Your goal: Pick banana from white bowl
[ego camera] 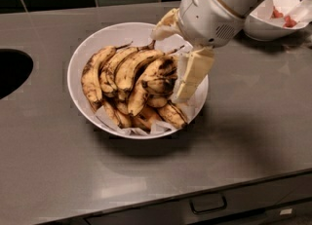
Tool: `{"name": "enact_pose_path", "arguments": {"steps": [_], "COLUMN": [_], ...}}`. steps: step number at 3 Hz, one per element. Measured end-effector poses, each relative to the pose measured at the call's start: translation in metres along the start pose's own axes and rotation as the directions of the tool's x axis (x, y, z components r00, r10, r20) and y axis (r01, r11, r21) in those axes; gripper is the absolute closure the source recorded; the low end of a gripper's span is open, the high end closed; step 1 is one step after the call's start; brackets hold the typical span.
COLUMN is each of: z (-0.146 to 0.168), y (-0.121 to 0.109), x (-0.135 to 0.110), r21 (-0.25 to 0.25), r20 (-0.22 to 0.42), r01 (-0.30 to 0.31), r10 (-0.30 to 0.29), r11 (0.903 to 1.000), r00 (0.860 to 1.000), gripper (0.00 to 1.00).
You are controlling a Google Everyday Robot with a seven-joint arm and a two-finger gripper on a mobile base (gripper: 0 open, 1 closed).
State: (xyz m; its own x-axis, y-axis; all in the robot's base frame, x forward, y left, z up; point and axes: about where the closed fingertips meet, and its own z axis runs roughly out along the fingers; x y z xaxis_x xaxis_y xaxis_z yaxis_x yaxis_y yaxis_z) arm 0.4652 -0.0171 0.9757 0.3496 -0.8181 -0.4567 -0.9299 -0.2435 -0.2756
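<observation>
The wide white bowl [87, 44] stands in the middle of the grey counter. It is lined with crumpled white paper and holds several ripe, brown-spotted bananas [129, 75]. My gripper [170, 63] hangs from the white arm at the upper right, over the bowl's right side. It is open. One cream finger [192, 75] reaches down beside the rightmost bananas. The other finger [165, 22] is above the bowl's far rim. Nothing is held between them.
A deeper white bowl [265, 27] with reddish fruit stands at the back right, partly behind the arm. A dark round opening [12, 70] is sunk in the counter at the left. Dark tiles line the back wall. A drawer handle [208, 203] shows below the front edge.
</observation>
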Motion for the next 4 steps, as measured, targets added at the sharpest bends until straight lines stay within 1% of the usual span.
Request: {"name": "enact_pose_path", "arguments": {"steps": [1,2,3,4], "z": [0.002,0.0,-0.002,-0.001], "y": [0.006,0.02,0.031,0.038], "x": [-0.006,-0.009,-0.011,-0.013], "r21": [-0.012,0.003,0.004,-0.006], "r20": [0.019,0.078,0.142,0.196], "r01": [0.01,0.01,0.021,0.039], "r10": [-0.01,-0.01,-0.021,-0.037], "r11": [0.9999,0.9999,0.9998,0.9992], "r00": [1.0,0.997,0.99,0.98], "gripper": [0.42,0.65,0.71,0.58]}}
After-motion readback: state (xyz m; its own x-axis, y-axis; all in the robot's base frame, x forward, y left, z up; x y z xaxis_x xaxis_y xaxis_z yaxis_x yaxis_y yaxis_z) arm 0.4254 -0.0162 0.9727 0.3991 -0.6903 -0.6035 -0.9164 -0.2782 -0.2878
